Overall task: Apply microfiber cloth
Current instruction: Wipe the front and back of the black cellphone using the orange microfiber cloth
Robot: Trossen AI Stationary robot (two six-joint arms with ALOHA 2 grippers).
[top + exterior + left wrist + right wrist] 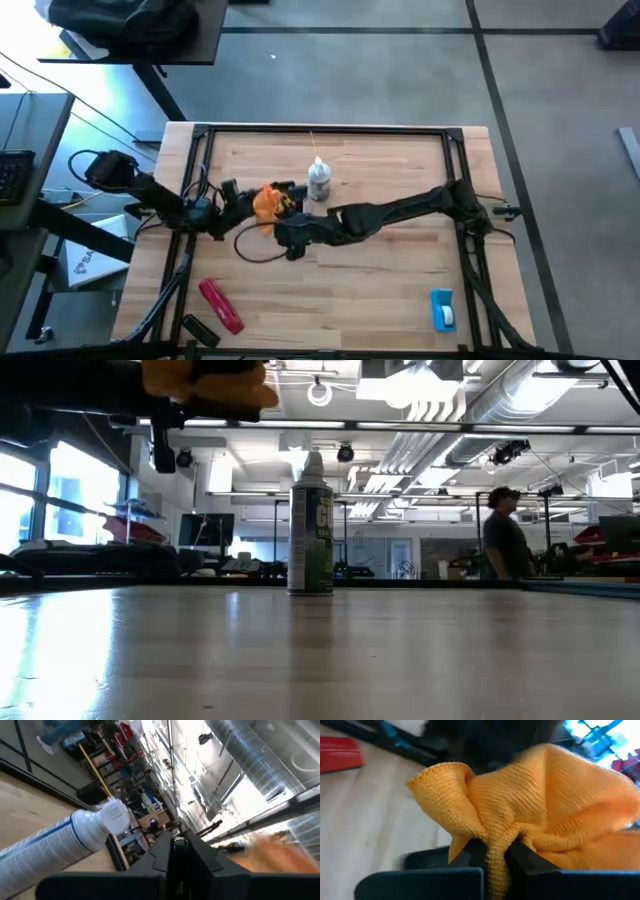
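Note:
The bright orange microfiber cloth point(267, 203) point(530, 805) is bunched up and held high over the table's middle, at the top edge of the low view point(215, 385). My right gripper point(283, 224) point(497, 851), reaching in from the right, is shut on it. My left gripper point(222, 203) point(176, 847) comes from the left and is shut on a thin black flat thing, the phone point(283, 188), which sticks out from under the cloth. Whether cloth and phone touch, I cannot tell. My left gripper has the thin black phone's edge point(177, 840) between its two fingers, clear of the table; which end of it cannot be told. My right gripper pinches a gathered fold point(496, 842) of the cloth between its two fingers. Several layers are bunched there. The rest of the cloth billows out beyond the fingertips, lifted clear of the table.
A white spray can point(318, 182) point(311, 525) stands upright just behind the cloth. A red oblong tool point(220, 303) lies near the front left, a blue object point(443, 310) at the front right. A black cable point(255, 252) loops under the grippers. A person point(505, 535) stands in the room behind.

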